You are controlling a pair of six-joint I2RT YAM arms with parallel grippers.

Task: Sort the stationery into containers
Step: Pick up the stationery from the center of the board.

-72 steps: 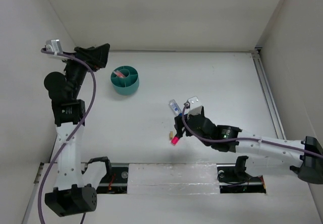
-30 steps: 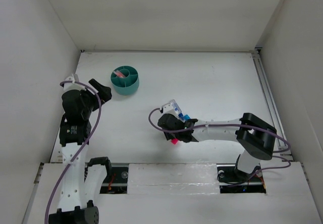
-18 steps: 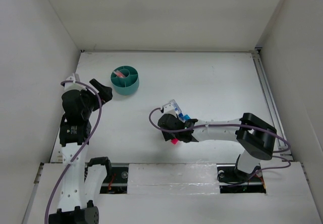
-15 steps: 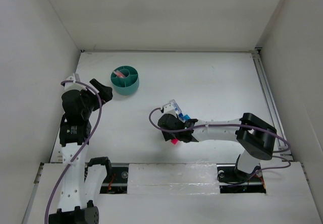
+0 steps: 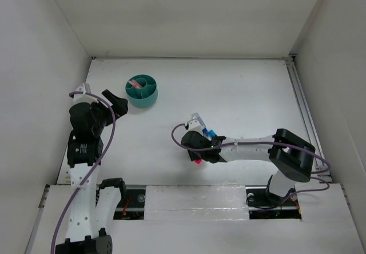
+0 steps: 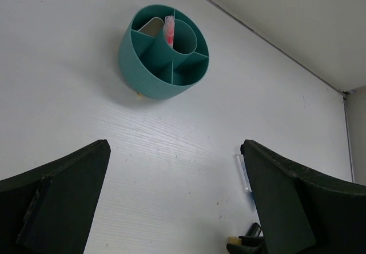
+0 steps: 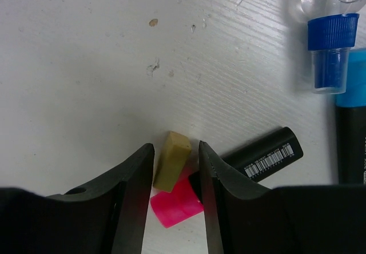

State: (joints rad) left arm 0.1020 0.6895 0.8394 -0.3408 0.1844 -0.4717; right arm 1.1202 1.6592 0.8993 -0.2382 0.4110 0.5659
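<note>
Right claw sits low on the counter, jaws narrowed astride the eraser to pick it; gripped or not, I cannot tell. Left claw hangs wide open, empty, near the tub, likely waiting

The left arm has come down from its raised, stretched pose. The left gripper was up beside the teal tub and is now drawn back, with the tub ahead of its fingertips and well apart. The right arm has refolded, its elbow drawn in to the left. The right gripper has dropped low over the loose items. The tan eraser piece, earlier in plain sight from above, is now hidden there under the hand and lies between its fingers. Over the last second that hand crept slightly to its right, its cable loop moving with it
</note>
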